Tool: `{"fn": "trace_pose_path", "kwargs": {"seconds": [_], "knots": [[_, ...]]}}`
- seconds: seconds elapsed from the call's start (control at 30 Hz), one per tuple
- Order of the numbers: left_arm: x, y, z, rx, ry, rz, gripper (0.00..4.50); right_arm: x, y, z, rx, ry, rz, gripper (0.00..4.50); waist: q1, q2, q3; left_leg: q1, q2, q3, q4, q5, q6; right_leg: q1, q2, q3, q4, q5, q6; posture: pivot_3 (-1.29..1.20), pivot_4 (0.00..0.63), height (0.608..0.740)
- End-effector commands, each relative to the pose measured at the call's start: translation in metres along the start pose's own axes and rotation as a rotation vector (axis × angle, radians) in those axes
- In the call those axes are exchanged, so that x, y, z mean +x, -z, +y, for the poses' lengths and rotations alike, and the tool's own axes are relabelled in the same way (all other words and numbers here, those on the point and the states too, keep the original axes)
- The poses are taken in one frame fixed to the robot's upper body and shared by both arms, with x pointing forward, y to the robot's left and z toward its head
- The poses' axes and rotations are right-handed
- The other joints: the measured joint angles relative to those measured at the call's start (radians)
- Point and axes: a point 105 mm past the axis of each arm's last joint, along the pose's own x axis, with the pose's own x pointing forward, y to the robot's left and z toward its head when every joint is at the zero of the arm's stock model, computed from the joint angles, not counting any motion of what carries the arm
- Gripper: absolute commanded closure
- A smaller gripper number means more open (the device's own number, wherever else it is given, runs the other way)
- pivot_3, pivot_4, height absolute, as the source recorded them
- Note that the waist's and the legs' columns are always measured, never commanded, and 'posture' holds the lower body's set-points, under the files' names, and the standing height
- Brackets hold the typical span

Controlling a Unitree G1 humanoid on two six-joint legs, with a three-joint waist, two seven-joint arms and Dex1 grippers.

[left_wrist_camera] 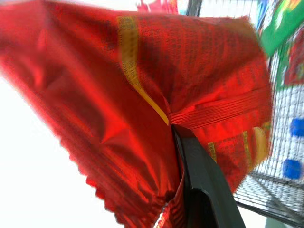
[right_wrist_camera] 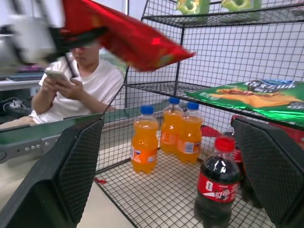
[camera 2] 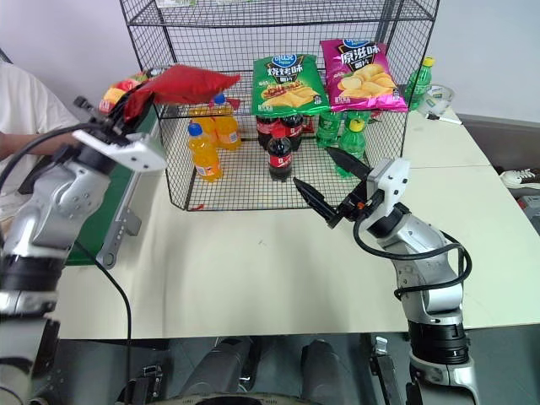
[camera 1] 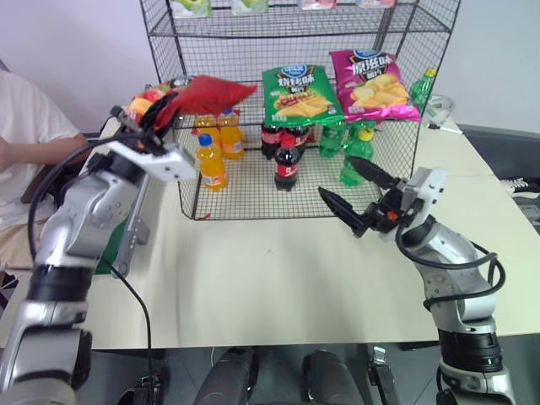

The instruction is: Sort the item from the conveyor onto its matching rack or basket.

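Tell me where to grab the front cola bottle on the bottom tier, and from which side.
Grip the front cola bottle around its body, at or just above the red label, coming level from the open front of the wire rack. It stands upright and apart from the orange bottles, leaving room on both sides. The shelf above probably rules out a top approach. The right gripper, jaws open, is nearest.

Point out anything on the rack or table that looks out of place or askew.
The green soda bottles on the rack's bottom tier stand upright, as do the orange and cola bottles beside them. The red snack bag hangs crumpled and tilted, pinched in the left gripper. Nothing looks spilled.
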Motion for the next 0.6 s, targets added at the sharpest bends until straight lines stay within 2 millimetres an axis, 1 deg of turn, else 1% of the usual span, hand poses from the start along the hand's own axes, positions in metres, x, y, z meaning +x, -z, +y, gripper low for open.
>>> {"fn": "trace_pose_path", "kwargs": {"seconds": [0.03, 0.1, 0.2, 0.3, 0.37, 0.47, 0.6], "knots": [[0.017, 0.002, -0.011, 0.021, -0.043, -0.001, 4.43, 0.001, -0.010, -0.002, -0.051, -0.002, -0.030, 0.00, 0.000, 0.000, 0.000, 0.000, 0.000, 0.000, 0.000, 0.000, 0.000, 0.000, 0.000, 0.000, 0.000, 0.000, 0.000, 0.00, 0.150, 0.740], [0.030, 0.009, -0.029, -0.022, -0.032, 0.061, 4.43, 0.001, -0.011, -0.002, -0.055, -0.001, -0.028, 0.00, 0.002, 0.000, 0.000, 0.000, 0.000, 0.000, 0.000, 0.000, 0.000, 0.000, 0.000, 0.000, 0.000, 0.000, 0.000, 0.00, 0.150, 0.740], [0.041, 0.013, -0.049, -0.037, 0.011, 0.108, 4.43, 0.002, -0.011, -0.001, -0.059, -0.004, -0.028, 0.00, 0.000, -0.002, 0.000, 0.000, 0.000, -0.001, 0.001, 0.000, 0.000, 0.000, 0.000, -0.001, 0.001, 0.000, 0.000, 0.00, 0.150, 0.740], [0.057, 0.007, -0.054, -0.031, -0.001, 0.122, 4.43, 0.002, -0.011, 0.000, -0.067, -0.015, -0.015, 0.00, -0.003, -0.002, 0.001, -0.001, 0.000, -0.001, 0.001, 0.000, 0.000, 0.000, 0.000, -0.001, 0.002, 0.000, 0.001, 0.00, 0.150, 0.740], [0.062, 0.009, -0.055, -0.011, 0.004, 0.139, 4.43, 0.002, -0.011, 0.000, -0.067, -0.017, -0.013, 0.00, -0.005, -0.003, 0.001, -0.001, 0.000, -0.001, 0.001, 0.000, 0.000, -0.001, 0.000, -0.001, 0.002, 0.000, 0.001, 0.00, 0.150, 0.740], [0.070, 0.013, -0.053, -0.023, -0.004, 0.183, 4.43, 0.002, -0.012, -0.001, -0.069, -0.015, -0.011, 0.00, -0.008, -0.004, 0.002, -0.001, 0.000, -0.001, 0.001, 0.000, 0.000, -0.001, 0.000, 0.000, 0.002, 0.000, 0.001, 0.00, 0.150, 0.740], [0.076, 0.015, -0.057, -0.055, 0.033, 0.237, 4.43, 0.001, -0.013, -0.001, -0.063, -0.014, -0.007, 0.00, -0.007, -0.004, 0.002, -0.001, 0.000, -0.001, 0.001, 0.000, 0.000, -0.001, 0.000, -0.001, 0.002, 0.000, 0.001, 0.00, 0.150, 0.740]]}}
